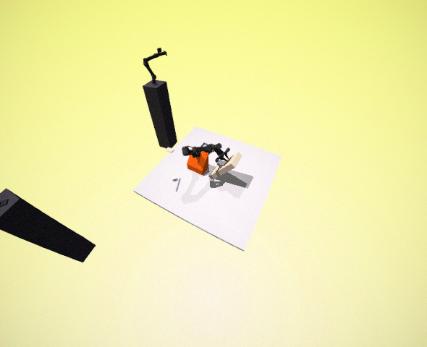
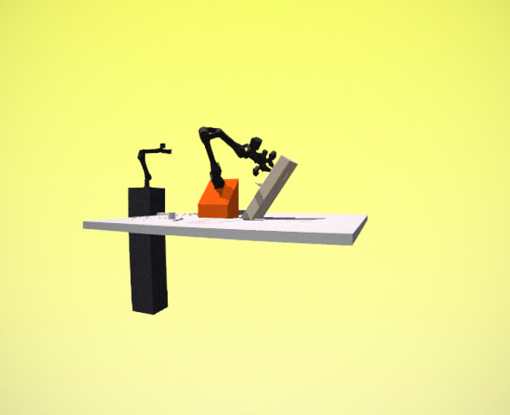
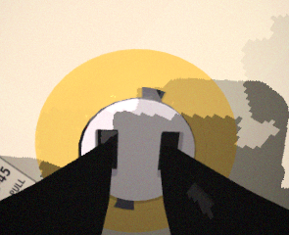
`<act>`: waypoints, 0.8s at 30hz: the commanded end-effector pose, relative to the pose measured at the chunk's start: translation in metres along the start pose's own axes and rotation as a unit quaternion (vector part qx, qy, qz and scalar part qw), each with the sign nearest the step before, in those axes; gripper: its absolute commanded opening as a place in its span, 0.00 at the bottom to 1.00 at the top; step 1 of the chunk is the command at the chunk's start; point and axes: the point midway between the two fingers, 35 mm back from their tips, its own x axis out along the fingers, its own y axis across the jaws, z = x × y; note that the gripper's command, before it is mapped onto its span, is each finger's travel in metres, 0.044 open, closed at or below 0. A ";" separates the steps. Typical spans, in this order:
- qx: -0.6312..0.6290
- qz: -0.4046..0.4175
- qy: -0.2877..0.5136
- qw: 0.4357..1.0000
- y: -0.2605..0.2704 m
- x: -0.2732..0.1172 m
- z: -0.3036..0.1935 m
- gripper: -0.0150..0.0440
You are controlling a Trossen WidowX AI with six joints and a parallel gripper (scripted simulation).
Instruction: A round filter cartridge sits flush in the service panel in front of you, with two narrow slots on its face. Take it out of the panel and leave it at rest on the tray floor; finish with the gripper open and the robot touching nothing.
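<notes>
The service panel [image 1: 237, 160] [image 2: 270, 185] [image 3: 31, 44] is a cream slab leaning on the table. The round filter cartridge [image 3: 138, 181] has a white face, partly in grey shadow, inside a yellow ring [image 3: 61, 108] on the panel. Two dark slots show on its face, left and right. My gripper [image 3: 136, 156] is at the panel, partly open, with one black fingertip over each slot and the middle of the cartridge's face between them. How deep the tips reach into the slots is hidden. The tray cannot be made out for certain; a small blue-grey thing [image 1: 205, 144] is partly hidden behind the arm.
The arm's orange base [image 1: 197, 164] [image 2: 217, 197] stands close in front of the panel. A label [image 3: 2, 182] reading FC-45 is left of the ring. Small grey items [image 1: 177, 183] lie on the white table [image 1: 213, 220] [image 2: 290, 230]. Dark pillars [image 1: 159, 112] [image 1: 37, 228] bear other arms.
</notes>
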 end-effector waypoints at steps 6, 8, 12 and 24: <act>-0.002 0.003 0.001 1.000 0.001 0.000 -0.001 0.41; -0.002 0.003 0.001 1.000 0.001 0.000 -0.001 0.41; -0.002 0.003 0.001 1.000 0.000 0.000 -0.001 0.41; -0.002 0.003 0.001 1.000 0.000 0.000 -0.002 0.41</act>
